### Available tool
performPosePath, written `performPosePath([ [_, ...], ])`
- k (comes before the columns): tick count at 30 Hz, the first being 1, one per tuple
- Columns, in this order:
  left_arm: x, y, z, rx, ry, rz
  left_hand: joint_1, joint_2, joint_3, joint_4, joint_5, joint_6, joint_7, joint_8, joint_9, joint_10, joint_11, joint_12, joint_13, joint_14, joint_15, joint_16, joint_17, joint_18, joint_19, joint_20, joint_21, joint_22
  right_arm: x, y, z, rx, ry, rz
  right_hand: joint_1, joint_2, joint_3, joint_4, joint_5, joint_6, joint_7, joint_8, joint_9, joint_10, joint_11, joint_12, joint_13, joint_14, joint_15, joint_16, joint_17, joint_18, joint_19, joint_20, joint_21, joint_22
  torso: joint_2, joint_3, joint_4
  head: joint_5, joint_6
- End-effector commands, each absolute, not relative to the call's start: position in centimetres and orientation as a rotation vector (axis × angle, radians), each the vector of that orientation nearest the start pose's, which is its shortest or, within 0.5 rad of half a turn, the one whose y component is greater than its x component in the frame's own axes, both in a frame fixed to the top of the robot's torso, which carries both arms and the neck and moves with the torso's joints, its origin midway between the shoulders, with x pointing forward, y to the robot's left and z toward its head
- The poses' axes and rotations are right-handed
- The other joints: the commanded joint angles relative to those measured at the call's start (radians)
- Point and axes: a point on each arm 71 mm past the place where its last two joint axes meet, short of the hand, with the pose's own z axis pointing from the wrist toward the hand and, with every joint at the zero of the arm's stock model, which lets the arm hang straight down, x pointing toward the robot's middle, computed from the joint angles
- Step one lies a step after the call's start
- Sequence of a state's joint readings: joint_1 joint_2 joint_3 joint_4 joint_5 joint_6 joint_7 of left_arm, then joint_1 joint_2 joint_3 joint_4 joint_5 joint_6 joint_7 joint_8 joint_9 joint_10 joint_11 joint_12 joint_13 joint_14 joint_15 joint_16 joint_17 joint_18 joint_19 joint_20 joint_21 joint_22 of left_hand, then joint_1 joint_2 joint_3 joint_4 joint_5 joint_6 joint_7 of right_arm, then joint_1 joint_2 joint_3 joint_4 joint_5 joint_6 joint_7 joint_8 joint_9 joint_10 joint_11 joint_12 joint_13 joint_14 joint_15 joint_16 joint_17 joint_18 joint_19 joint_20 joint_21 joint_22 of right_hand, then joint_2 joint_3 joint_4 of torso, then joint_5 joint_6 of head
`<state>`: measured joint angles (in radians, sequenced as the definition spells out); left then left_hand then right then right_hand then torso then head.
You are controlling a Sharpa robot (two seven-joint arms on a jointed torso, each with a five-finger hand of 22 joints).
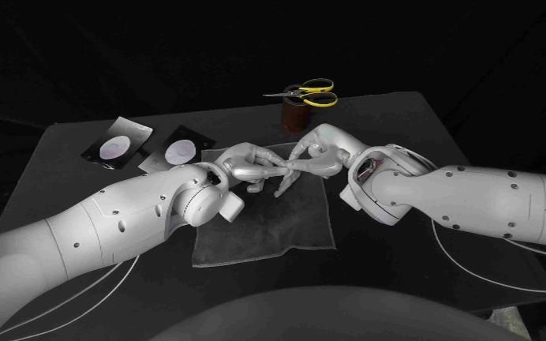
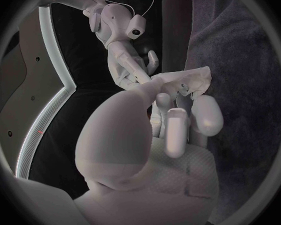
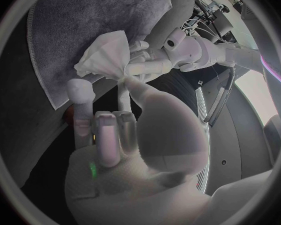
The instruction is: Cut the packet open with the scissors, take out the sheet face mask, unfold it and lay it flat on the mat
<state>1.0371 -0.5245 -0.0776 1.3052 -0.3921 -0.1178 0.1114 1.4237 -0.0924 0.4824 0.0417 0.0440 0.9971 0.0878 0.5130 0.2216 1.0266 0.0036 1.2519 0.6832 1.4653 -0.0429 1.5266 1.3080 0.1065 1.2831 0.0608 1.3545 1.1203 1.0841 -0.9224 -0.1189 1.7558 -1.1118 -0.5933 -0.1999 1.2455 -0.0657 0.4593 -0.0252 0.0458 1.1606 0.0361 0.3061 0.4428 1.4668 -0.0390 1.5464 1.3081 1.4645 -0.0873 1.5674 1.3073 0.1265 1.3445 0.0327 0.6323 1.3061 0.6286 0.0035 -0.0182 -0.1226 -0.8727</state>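
Left hand [image 1: 242,164] and right hand [image 1: 319,156] meet fingertip to fingertip over mid table [image 1: 455,120], above the far edge of the grey mat [image 1: 264,234]. Both pinch the sheet mask [image 1: 283,180] btwn them, each gripping one side, other fingers loosely spread. Mask is held up off the mat. In the wrist views it is a white crumpled wad [image 3: 106,55], prob. mostly folded; hard to tell from the head view. A bit hangs below the fingers.

Scissors [image 1: 309,92], yellow handles, lie across the top of a dark cylindrical holder [image 1: 296,117] at the back of the table, well apart from the hands. Black packet piece [image 1: 120,145] w/ pale round mark lies at table's left. Second piece [image 1: 179,152] is beside it, near the mat's far-left corner.
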Motion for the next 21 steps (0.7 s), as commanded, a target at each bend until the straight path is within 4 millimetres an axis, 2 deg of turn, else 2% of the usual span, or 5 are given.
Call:
performPosePath([
  [1, 46.14, 8.9, -29.25, -0.839, 2.033, -1.459, -0.011, 0.0, 0.009, 0.002, 0.005, 0.006, -0.002, 0.007, 0.029, 0.011, -0.003, 0.005, 0.001, 0.023, -0.009, 0.004, 0.09, -0.011, 0.003, -0.006, 0.005, 0.001, 41.1, -19.18, -23.88, 0.352, 1.769, 0.81, 0.009, 0.019, 0.008, -0.002, 0.003, 0.015, -0.008, 0.02, 0.019, 0.1, -0.005, 0.003, 0.249, 0.106, -0.007, 0.003, 0.264, 0.017, 0.005, -0.002, 0.005, 0.002, 0.0, -0.0008, 0.0, 0.0, 0.0],
  [21, 46.2, 9.8, -29.42, -0.874, 2.039, -1.437, -0.03, -0.011, 0.051, -0.005, 0.005, -0.002, -0.007, 0.03, 0.048, 0.023, -0.008, 0.007, 0.018, 0.028, -0.013, 0.006, 0.1, -0.012, 0.005, -0.01, 0.008, 0.007, 41.27, -19.83, -23.96, 0.363, 1.765, 0.789, 0.009, 0.018, 0.009, -0.003, 0.003, 0.015, -0.008, 0.02, 0.02, 0.1, -0.005, 0.002, 0.249, 0.106, -0.007, 0.003, 0.264, 0.016, 0.005, -0.002, 0.006, 0.002, 0.0, -0.0003, 0.0004, 0.003, 0.0],
])
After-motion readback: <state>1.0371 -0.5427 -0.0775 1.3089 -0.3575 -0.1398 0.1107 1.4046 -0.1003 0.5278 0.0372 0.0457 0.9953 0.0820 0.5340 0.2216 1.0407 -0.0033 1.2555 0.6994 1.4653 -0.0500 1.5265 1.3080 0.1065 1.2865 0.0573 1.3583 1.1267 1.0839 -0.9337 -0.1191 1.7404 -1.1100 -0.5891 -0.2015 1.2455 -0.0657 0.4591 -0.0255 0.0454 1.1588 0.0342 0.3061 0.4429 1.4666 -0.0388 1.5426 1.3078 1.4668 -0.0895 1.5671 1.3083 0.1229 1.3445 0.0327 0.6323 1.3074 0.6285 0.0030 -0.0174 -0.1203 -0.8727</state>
